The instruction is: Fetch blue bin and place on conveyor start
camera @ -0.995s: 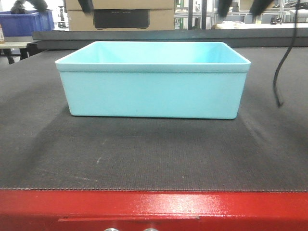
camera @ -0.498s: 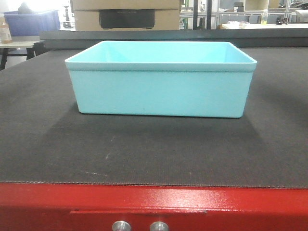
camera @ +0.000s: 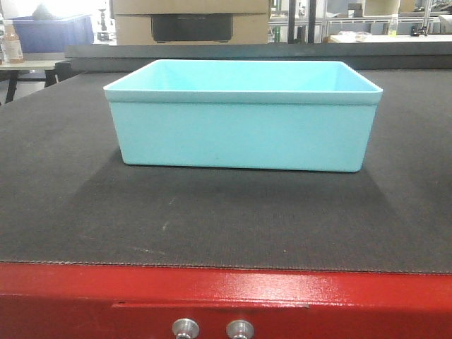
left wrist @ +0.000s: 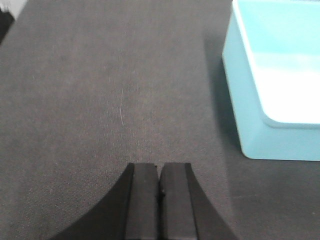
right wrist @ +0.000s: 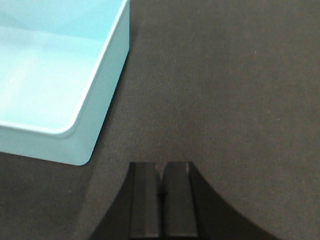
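the blue bin is sitting flat on the dark grey belt of the conveyor start, a little way back from the red frame with its two silver buttons. it looks like the bin is already where it belongs, so i am guessing the job is almost over.

the left gripper is hanging over bare belt just beside the bin's left wall, and its fingers are pressed together with nothing between them. the right gripper is doing the same on the other side, fingers pressed together and empty.

to end this well, both arms should be lifting straight up and away, not swinging sideways, so they are not bumping the bin's walls and pushing it crooked.

the bin is empty inside. its floor is looking smooth and bare in both wrist views.
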